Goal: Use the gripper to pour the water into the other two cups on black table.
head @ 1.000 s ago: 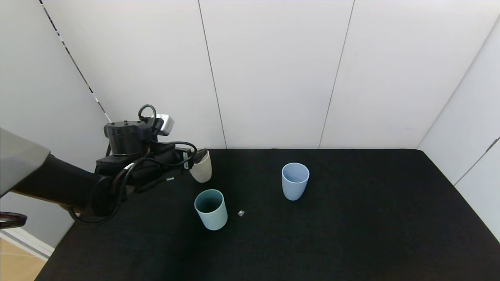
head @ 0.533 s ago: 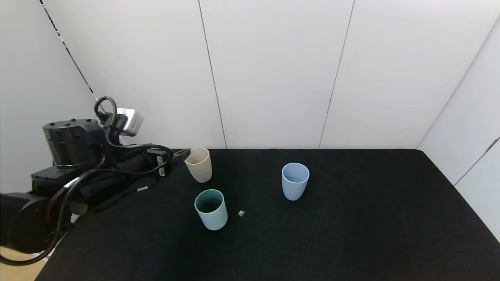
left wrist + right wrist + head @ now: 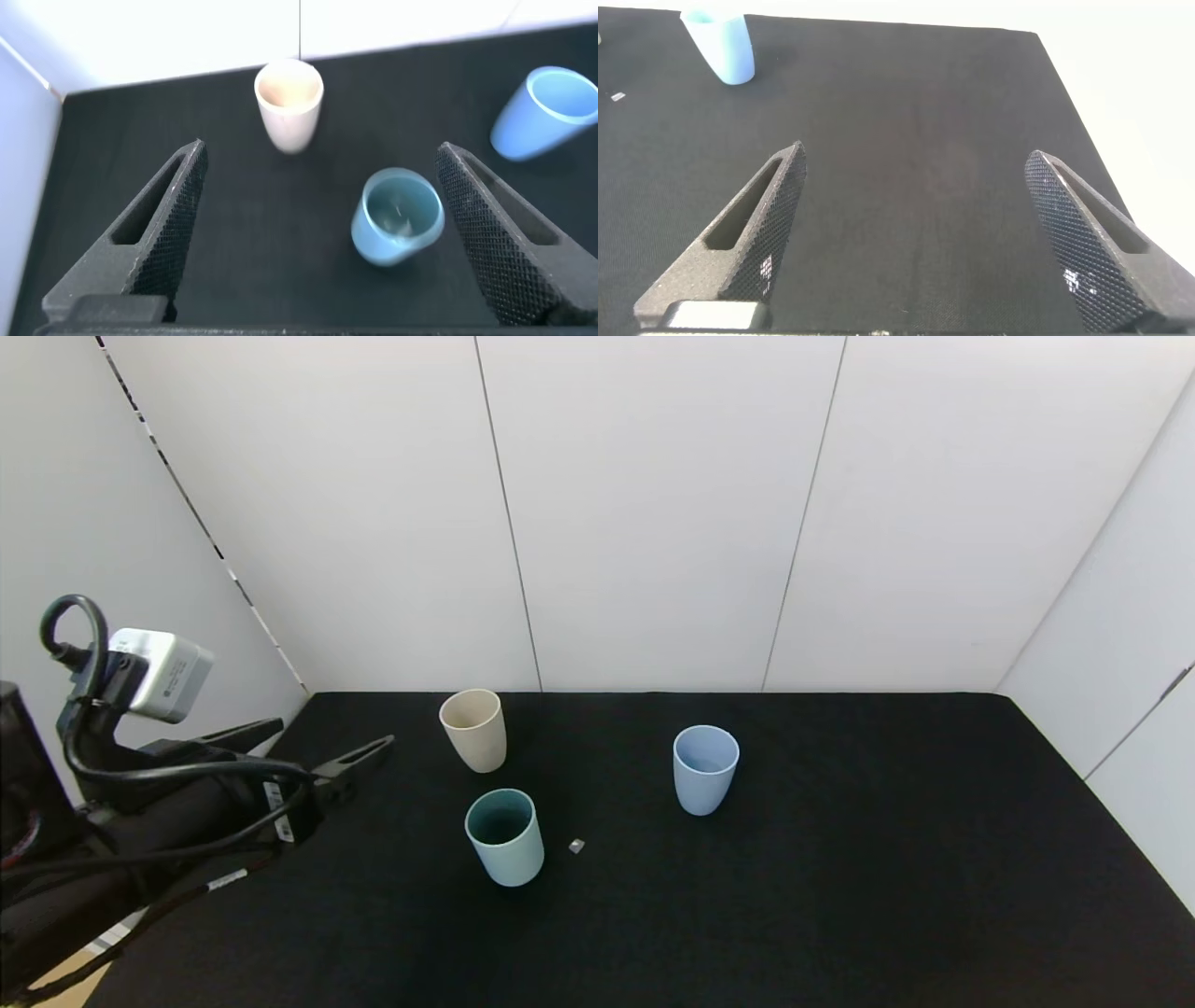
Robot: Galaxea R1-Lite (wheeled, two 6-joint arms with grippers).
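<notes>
The left pincer (image 3: 322,751) was matte black with mesh-textured tapered fingers (image 3: 159,224), looped black cables and a white-grey box (image 3: 161,675).

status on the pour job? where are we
Looks near the end: the beige cup stands upright on the black table, released. Left pincer is open and empty, off to the cup's left. Teal cup seems to hold water; the light blue cup's fill I can't confirm. Right pincer open, idle.
</notes>
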